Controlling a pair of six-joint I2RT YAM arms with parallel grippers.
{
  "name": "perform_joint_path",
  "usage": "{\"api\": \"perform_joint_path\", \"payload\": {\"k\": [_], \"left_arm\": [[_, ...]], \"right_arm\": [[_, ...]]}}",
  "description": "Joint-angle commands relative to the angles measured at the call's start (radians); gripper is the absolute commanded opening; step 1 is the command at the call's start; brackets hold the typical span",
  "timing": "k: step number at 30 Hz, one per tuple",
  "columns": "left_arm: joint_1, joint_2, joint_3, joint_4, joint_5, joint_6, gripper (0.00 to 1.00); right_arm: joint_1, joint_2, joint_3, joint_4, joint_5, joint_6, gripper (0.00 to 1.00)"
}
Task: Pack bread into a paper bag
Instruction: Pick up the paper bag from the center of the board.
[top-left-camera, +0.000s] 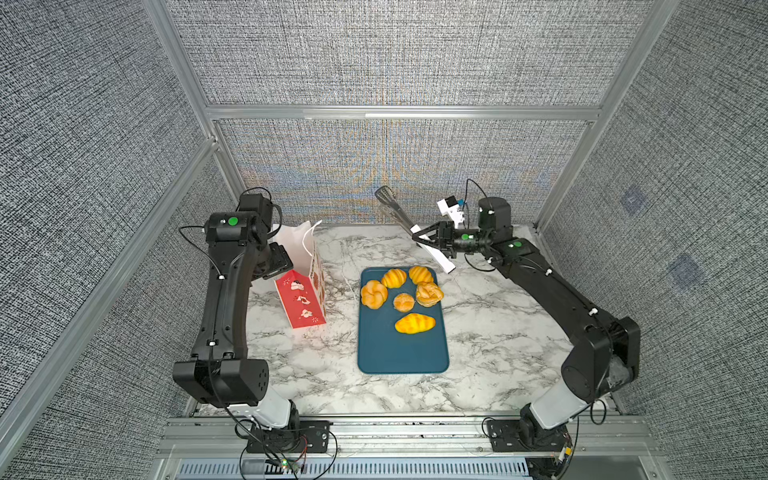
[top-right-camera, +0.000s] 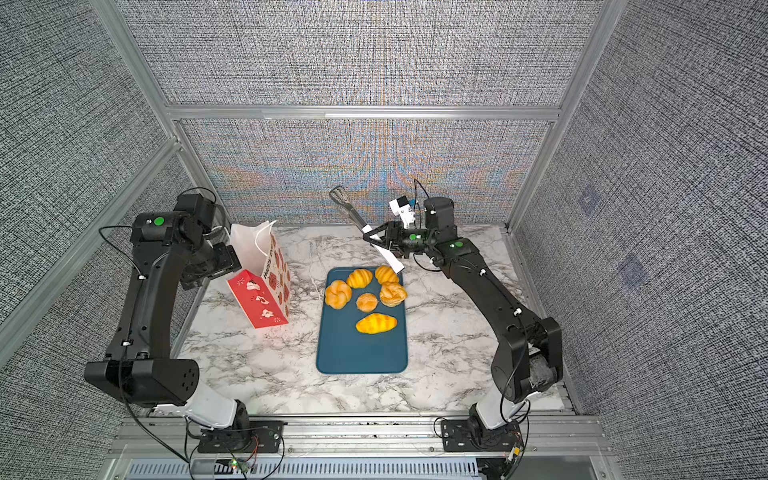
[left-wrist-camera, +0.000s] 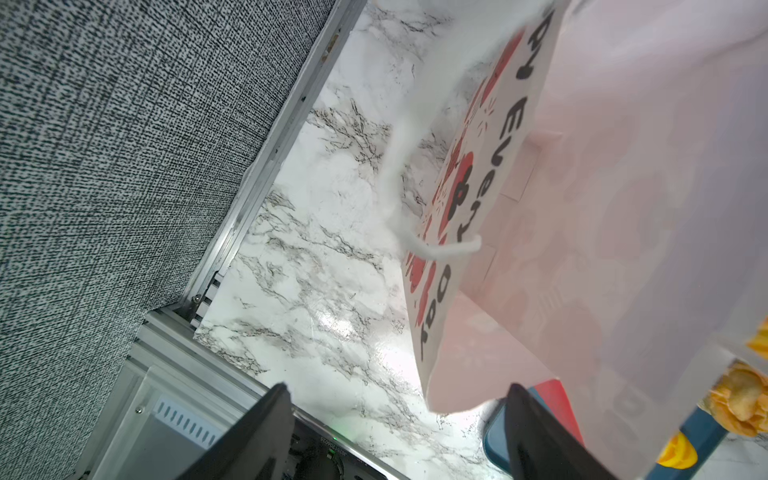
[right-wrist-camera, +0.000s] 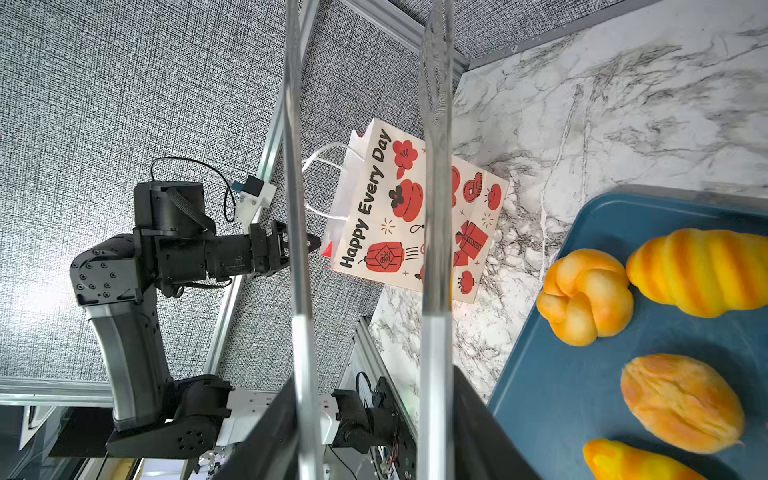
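Note:
Several golden-orange pieces of bread (top-left-camera: 403, 302) (top-right-camera: 367, 302) lie on a blue tray (top-left-camera: 399, 353). The paper bag (top-left-camera: 301, 299) (top-right-camera: 259, 299) stands upright left of the tray, with red sides and a printed white front (right-wrist-camera: 415, 216). My left gripper (left-wrist-camera: 399, 388) is open at the bag's upper rim; a corner of the white front panel (left-wrist-camera: 453, 390) hangs between its fingers, close to one of them. My right gripper (right-wrist-camera: 370, 395) is half closed on metal tongs (top-left-camera: 392, 212), held above the tray's far end. The tong arms (right-wrist-camera: 297, 208) stand apart with nothing between them.
The marble tabletop (top-left-camera: 498, 332) is fenced by aluminium frame rails and grey fabric walls on three sides. The bag's white cord handle (left-wrist-camera: 440, 249) stands up above its rim. My left arm (right-wrist-camera: 178, 257) leans in from the bag's left side.

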Motion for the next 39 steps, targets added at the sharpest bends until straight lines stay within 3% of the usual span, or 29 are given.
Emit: {"api": "perform_joint_path", "payload": {"k": [1,14,16,28,30,39], "left_arm": [[0.005,0.016,0.001,0.026,-0.006,-0.004,0.82],[0.022,0.027,-0.094,0.124,0.000,-0.015,0.66],[0.024,0.028,-0.105,0.138,0.013,-0.015,0.59],[0.027,0.038,-0.081,0.143,0.039,-0.011,0.39],[0.027,0.036,-0.083,0.146,0.038,-0.009,0.28],[0.029,0.049,-0.099,0.184,0.125,0.016,0.26]], "right_arm": [[-0.004,-0.009,0.002,0.037,-0.015,-0.010,0.51],[-0.022,-0.020,-0.007,0.027,-0.017,-0.016,0.51],[-0.023,-0.022,-0.011,0.026,-0.017,-0.017,0.51],[-0.026,-0.013,-0.010,0.028,-0.017,-0.017,0.51],[-0.026,-0.011,-0.007,0.029,-0.018,-0.018,0.51],[-0.033,-0.013,-0.013,0.028,-0.017,-0.022,0.51]]}}
